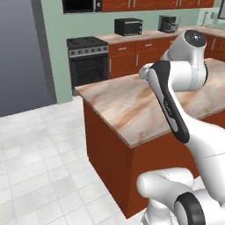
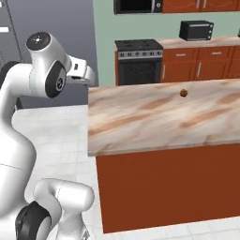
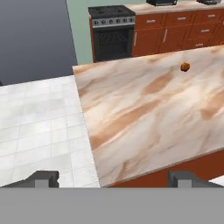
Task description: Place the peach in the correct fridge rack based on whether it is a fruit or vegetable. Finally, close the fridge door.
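The peach is a small orange ball lying on the marble island counter, towards its far right side. In the hand view the peach sits at the upper right, well away from my gripper. The two dark fingertips stand wide apart with nothing between them, so the gripper is open. It hovers above the island's near left corner. A tall dark-grey fridge door stands at the far left; I cannot tell whether it is ajar. The fridge rack is out of view.
A black stove stands against the back wall beside red-brown cabinets. On that back counter are a toaster oven and a coffee machine. White tiled floor spreads between the island and the fridge.
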You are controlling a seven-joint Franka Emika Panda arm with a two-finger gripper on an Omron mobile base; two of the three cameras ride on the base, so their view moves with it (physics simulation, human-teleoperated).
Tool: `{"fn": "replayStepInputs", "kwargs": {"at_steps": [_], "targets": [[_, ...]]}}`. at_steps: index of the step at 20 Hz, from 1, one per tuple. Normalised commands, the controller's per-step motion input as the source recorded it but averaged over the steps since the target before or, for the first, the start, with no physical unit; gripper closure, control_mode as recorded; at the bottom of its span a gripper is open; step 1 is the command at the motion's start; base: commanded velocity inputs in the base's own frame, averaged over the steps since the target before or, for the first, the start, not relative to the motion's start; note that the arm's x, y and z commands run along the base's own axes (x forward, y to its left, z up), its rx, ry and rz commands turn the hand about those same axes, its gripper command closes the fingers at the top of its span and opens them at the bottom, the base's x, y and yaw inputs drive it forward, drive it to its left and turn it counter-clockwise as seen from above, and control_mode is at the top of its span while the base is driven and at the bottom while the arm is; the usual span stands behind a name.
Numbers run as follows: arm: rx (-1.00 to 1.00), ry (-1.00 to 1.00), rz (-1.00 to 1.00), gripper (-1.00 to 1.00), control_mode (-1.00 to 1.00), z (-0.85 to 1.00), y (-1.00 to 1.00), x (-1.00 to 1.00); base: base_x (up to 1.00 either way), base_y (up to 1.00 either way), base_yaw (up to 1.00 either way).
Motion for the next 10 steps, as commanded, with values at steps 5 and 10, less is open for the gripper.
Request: {"fn": "replayStepInputs", "kwargs": {"at_steps": [5, 10], "targets": [[0.00, 0.00, 0.00, -1.00, 1.00, 0.00, 0.00, 0.00, 0.59, 1.00, -0.31], [0.00, 0.00, 0.00, -1.00, 1.00, 0.00, 0.00, 0.00, 0.46, 1.00, -0.34]]}}
